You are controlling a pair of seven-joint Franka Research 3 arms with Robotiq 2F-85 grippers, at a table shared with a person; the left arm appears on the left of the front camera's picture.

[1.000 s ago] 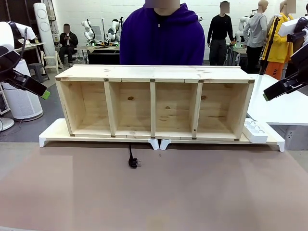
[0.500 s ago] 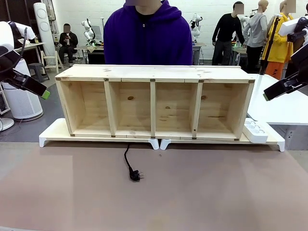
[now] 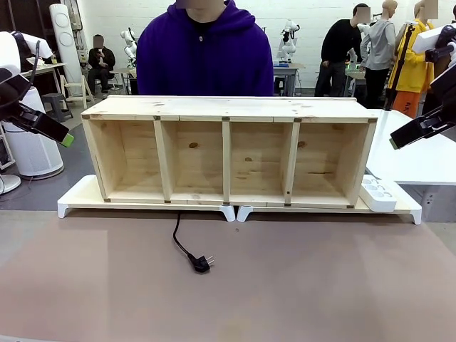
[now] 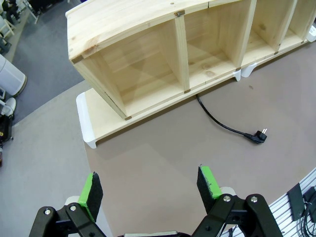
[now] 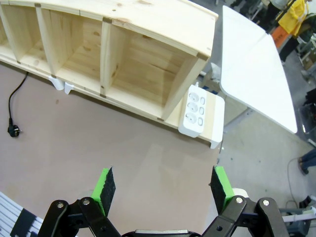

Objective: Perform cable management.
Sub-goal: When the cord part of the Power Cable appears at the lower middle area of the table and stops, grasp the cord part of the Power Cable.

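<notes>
A thin black cable runs out from under the wooden shelf onto the brown table and ends in a small black plug. The cable and its plug also lie right of centre in the left wrist view, and the plug sits at the left edge of the right wrist view. My left gripper is open, raised over the table's left end, nothing between its green pads. My right gripper is open too, raised near the right end.
A white power strip lies on the white base board at the shelf's right end, also seen as the power strip. A person in a purple hoodie stands behind the shelf. A white side table stands at the right.
The cable has slid further out from under the shelf, its plug moving toward me and slightly right. The person has shifted to the left. Both arms have stayed still.
</notes>
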